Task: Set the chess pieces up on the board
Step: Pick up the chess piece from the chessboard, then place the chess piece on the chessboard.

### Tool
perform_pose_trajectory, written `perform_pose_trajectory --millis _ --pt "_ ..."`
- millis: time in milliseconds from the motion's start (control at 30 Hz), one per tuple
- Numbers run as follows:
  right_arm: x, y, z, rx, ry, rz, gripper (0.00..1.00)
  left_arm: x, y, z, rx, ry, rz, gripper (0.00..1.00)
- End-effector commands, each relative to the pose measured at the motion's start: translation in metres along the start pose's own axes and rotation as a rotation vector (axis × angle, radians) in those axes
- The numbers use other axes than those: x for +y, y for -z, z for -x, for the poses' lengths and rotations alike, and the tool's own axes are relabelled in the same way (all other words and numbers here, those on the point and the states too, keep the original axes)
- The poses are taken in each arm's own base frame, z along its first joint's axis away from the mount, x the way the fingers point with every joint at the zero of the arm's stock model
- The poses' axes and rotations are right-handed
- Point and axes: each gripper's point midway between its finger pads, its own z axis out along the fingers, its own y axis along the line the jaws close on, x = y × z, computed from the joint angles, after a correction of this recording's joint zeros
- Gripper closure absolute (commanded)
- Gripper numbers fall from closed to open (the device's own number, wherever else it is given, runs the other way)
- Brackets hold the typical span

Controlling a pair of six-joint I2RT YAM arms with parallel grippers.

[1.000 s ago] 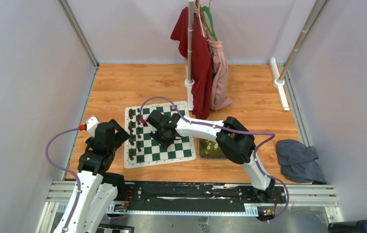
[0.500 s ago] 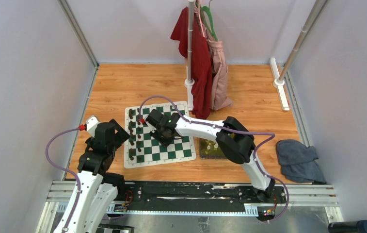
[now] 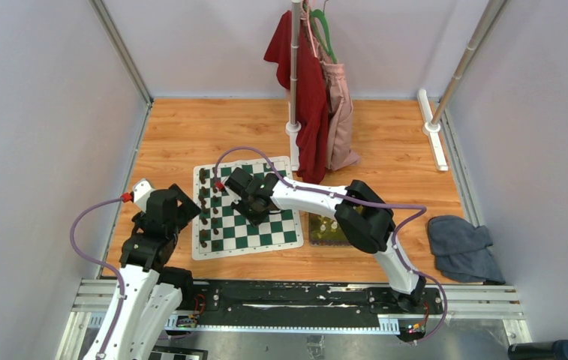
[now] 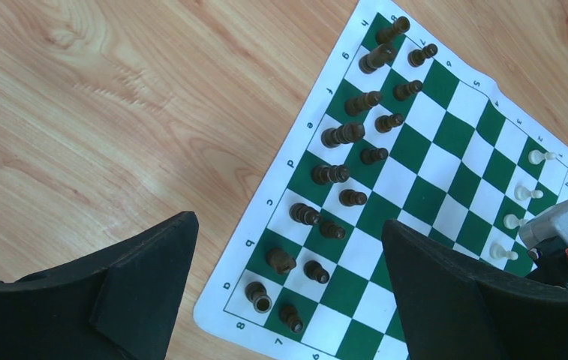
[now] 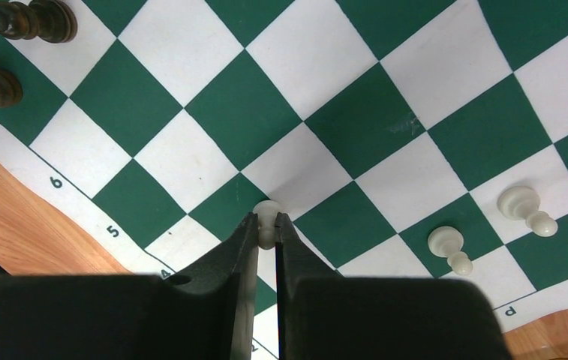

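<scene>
The green-and-white board (image 3: 280,225) lies between the arms. Dark chessmen (image 3: 204,210) fill its two left columns. In the right wrist view my right gripper (image 5: 267,225) is shut on a cream pawn (image 5: 268,210), pinching its head just above the board (image 5: 243,112) near the edge marked 4 and 5. Two more cream pawns (image 5: 452,250) (image 5: 524,206) stand upright to the right. My left gripper (image 4: 288,225) hangs open by the middle of the board's left edge, nothing between its fingers. In the top view the right gripper (image 3: 241,196) is over the board's middle-left.
A yellow-green tray (image 3: 312,240) with cream pieces sits right of the board, partly under the right arm. A rack pole (image 3: 294,75) with a red garment (image 3: 307,97) stands behind the board. A grey cloth (image 3: 461,247) lies at far right.
The right jaws have narrowed onto the cream pawn. The right gripper has shifted slightly left over the board. The left arm has not moved.
</scene>
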Motion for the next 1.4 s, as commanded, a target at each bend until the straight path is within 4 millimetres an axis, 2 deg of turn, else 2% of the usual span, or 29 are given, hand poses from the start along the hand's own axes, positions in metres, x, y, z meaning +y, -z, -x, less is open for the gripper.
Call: perform_pose_trajectory --millis 0,233,567,800,1033,1367 --pt "-0.009 0.012 0.006 -0.003 0.007 -0.034 1.00 0.000 0.000 0.004 -0.025 0.013 -0.007 0.00" --pt "-0.023 0.028 0.010 -0.017 -0.011 -0.127 1.00 0.001 0.000 0.004 -0.030 0.014 -0.005 0.00" --pt "-0.050 0.042 -0.005 0.002 -0.089 -0.233 1.00 0.000 0.002 0.004 -0.029 0.020 -0.016 0.00" --pt "-0.062 0.043 -0.014 0.023 -0.129 -0.250 1.00 0.000 0.002 0.005 -0.030 0.023 -0.012 0.00" --pt "-0.066 0.037 -0.025 0.054 -0.147 -0.242 1.00 0.002 0.002 0.005 -0.034 0.025 -0.004 0.00" --pt "-0.069 0.032 -0.030 0.065 -0.167 -0.225 1.00 0.003 0.001 0.005 -0.037 0.026 0.005 0.00"
